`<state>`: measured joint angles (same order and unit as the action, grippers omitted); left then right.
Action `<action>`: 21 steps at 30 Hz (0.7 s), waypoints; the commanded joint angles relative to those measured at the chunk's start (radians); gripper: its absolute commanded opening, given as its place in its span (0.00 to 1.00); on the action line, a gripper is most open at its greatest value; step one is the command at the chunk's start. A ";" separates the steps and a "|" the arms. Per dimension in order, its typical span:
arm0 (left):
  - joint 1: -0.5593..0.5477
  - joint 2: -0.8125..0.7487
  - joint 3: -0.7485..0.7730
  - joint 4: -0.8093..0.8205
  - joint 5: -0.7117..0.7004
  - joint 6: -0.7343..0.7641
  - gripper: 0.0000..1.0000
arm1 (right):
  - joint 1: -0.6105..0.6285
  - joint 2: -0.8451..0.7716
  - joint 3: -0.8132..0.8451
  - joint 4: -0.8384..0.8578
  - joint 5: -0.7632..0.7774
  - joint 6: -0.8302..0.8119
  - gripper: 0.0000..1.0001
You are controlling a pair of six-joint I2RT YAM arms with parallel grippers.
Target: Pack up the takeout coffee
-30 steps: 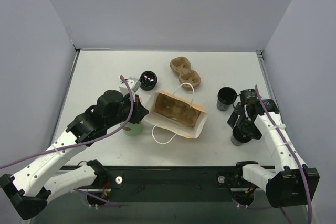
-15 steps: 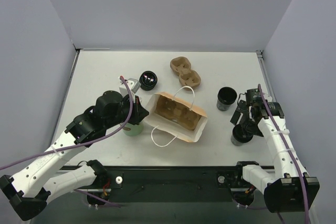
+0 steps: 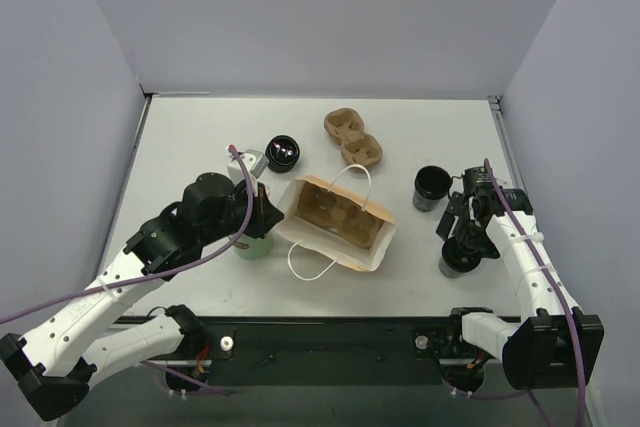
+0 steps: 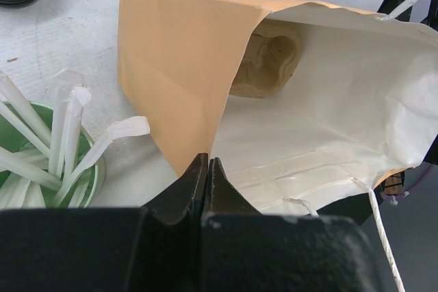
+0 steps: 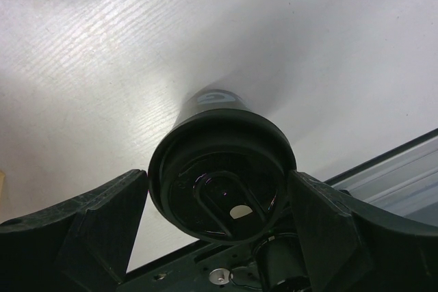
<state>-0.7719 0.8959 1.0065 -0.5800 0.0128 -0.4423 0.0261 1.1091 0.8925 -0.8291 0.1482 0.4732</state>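
Left tool (image 4: pixel 206 169): green plastic cup of white straws (image 4: pixel 92 169) just to its left. Tool pinched shut on the near rim of the brown paper bag (image 4: pixel 171 66), whose open mouth ahead shows a moulded cardboard carrier (image 4: pixel 270 63) inside. Right tool (image 5: pixel 219 184): spread wide, one finger either side of the small round black takeout cup with black lid (image 5: pixel 222 162), upright on the white surface (image 5: pixel 102 66), outside the bag.

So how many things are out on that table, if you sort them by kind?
Black cups: 3 (lidded takeout coffee, second black cup, shiny-inside cup)
Green cup with straws: 1
Paper bag: 1
Cardboard cup carriers: 2 (carrier on the table, carrier in the bag)
Total: 7
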 commanded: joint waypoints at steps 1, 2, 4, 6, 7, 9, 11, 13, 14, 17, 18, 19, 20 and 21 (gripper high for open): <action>-0.004 -0.005 0.023 0.029 0.012 0.005 0.00 | -0.012 0.018 -0.033 -0.024 -0.002 0.005 0.84; -0.006 -0.006 0.021 0.029 0.013 0.005 0.00 | -0.011 0.015 -0.041 -0.022 -0.004 0.005 0.83; -0.006 -0.009 0.020 0.029 0.012 0.004 0.00 | -0.012 0.018 -0.043 -0.022 0.001 0.010 0.83; -0.004 -0.011 0.020 0.029 0.010 0.004 0.00 | -0.014 0.021 -0.041 -0.022 0.002 0.008 0.82; -0.006 -0.011 0.021 0.029 0.007 0.002 0.00 | -0.014 0.021 -0.041 -0.022 0.002 0.008 0.82; -0.004 -0.012 0.020 0.031 0.009 0.001 0.00 | -0.012 0.020 -0.041 -0.019 -0.002 0.010 0.79; -0.004 -0.011 0.018 0.032 0.006 -0.001 0.00 | -0.014 0.017 -0.041 -0.016 -0.007 0.007 0.78; -0.004 -0.011 0.020 0.032 0.004 -0.001 0.00 | -0.012 0.006 -0.041 -0.010 -0.010 0.002 0.77; -0.006 -0.011 0.018 0.035 0.004 -0.001 0.00 | -0.014 0.005 -0.041 -0.010 -0.010 0.004 0.77; -0.004 -0.009 0.017 0.037 0.003 -0.004 0.00 | -0.014 -0.009 -0.038 -0.004 -0.022 0.005 0.78; -0.004 -0.008 0.017 0.037 0.003 -0.006 0.00 | -0.012 -0.015 -0.038 -0.005 -0.021 0.010 0.80; -0.006 -0.006 0.015 0.040 0.004 -0.007 0.00 | -0.014 -0.021 -0.040 -0.005 -0.018 0.019 0.80; -0.004 -0.006 0.014 0.043 0.004 -0.009 0.00 | -0.012 -0.026 -0.043 -0.007 -0.018 0.024 0.79; -0.006 -0.006 0.012 0.046 0.007 -0.010 0.00 | -0.012 -0.028 -0.050 -0.004 -0.018 0.028 0.78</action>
<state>-0.7719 0.8959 1.0065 -0.5800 0.0124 -0.4427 0.0193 1.1061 0.8619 -0.8036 0.1368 0.4774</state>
